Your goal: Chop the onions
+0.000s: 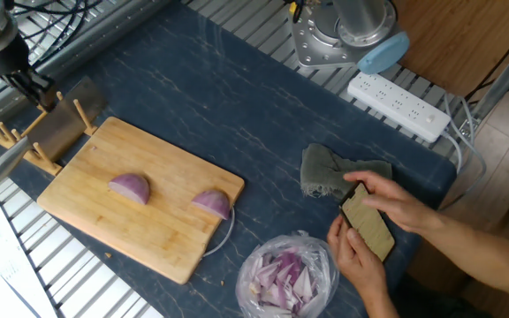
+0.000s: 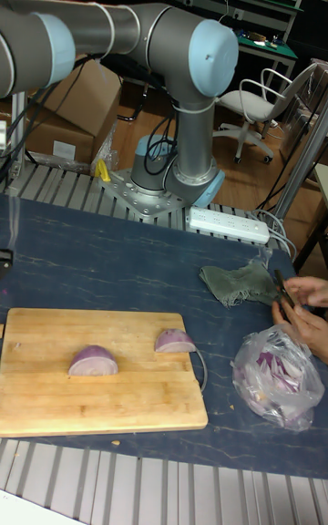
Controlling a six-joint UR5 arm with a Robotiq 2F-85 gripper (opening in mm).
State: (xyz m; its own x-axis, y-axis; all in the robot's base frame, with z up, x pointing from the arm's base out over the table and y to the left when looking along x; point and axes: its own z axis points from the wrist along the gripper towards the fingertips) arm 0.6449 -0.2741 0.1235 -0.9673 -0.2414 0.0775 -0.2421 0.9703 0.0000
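Two red onion halves lie dome-up on the wooden cutting board (image 1: 153, 243) (image 2: 100, 406), one near its middle (image 1: 130, 187) (image 2: 93, 360) and one by its right edge (image 1: 212, 204) (image 2: 175, 340). My gripper (image 1: 41, 91) hangs at the far left, just above a cleaver (image 1: 64, 125) that rests in a wooden peg rack (image 1: 11, 137) off the board's left corner. Its dark fingers point down at the blade's top edge, and I cannot make out their gap or any contact. In the tall fixed view the gripper is out of frame.
A clear plastic bag of chopped onion bits (image 1: 288, 276) (image 2: 273, 377) sits right of the board. A person's hands (image 1: 387, 216) hold a phone with a tan screen beside a grey cloth (image 1: 321, 172). A power strip (image 1: 398, 104) and the robot base (image 1: 334, 40) stand behind.
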